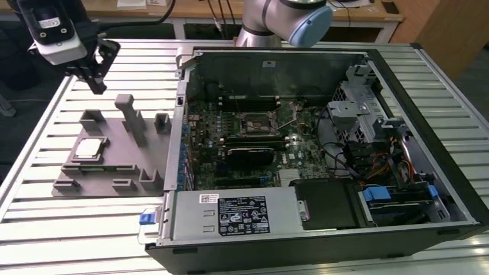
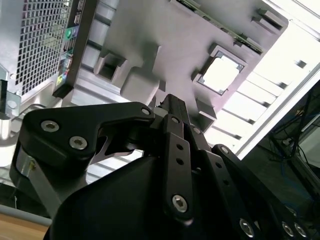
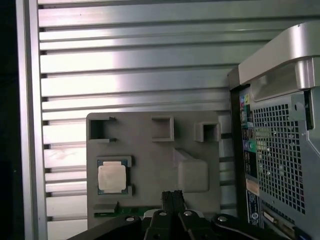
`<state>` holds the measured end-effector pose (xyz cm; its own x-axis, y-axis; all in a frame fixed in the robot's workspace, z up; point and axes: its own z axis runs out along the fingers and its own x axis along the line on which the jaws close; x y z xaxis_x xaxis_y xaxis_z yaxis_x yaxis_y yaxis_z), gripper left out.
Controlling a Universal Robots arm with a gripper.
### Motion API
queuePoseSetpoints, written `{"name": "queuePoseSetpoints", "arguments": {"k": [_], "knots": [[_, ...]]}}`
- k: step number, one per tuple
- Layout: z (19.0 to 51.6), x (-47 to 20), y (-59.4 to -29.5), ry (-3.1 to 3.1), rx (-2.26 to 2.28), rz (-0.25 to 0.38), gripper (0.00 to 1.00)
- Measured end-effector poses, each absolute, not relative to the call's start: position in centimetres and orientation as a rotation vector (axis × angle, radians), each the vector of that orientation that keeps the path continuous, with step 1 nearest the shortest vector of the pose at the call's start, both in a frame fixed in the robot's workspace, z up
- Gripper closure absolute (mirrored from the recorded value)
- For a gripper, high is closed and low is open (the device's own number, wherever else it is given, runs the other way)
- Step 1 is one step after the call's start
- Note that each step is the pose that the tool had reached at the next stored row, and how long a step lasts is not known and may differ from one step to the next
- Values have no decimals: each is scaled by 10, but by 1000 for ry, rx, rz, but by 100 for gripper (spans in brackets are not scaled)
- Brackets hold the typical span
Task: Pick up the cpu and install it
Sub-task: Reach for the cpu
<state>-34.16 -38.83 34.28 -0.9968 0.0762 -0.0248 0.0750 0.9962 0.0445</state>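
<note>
While gripper (image 1: pixel 98 87) hangs over far edge of grey tray (image 1: pixel 114 150), chip (image 1: pixel 89 148) lies flat in tray recess, well apart from it. In both wrist views fingers (image 3: pixel 172 196) pressed together, nothing between them. Tray sits on slatted metal table (image 1: pixel 77 229), just beside open computer case (image 1: pixel 428 74), on exterior view's left. Socket (image 1: pixel 258 121) mid-board inside case, far from chip.

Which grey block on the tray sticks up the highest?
The thin post in the middle of the grey tray; the other blocks are much shorter.
</note>
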Motion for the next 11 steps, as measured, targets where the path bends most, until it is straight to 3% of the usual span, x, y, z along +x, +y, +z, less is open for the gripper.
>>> {"name": "queuePoseSetpoints", "arguments": {"k": [11], "knots": [[326, -360, -388, 3112, 118, 68, 89]]}}
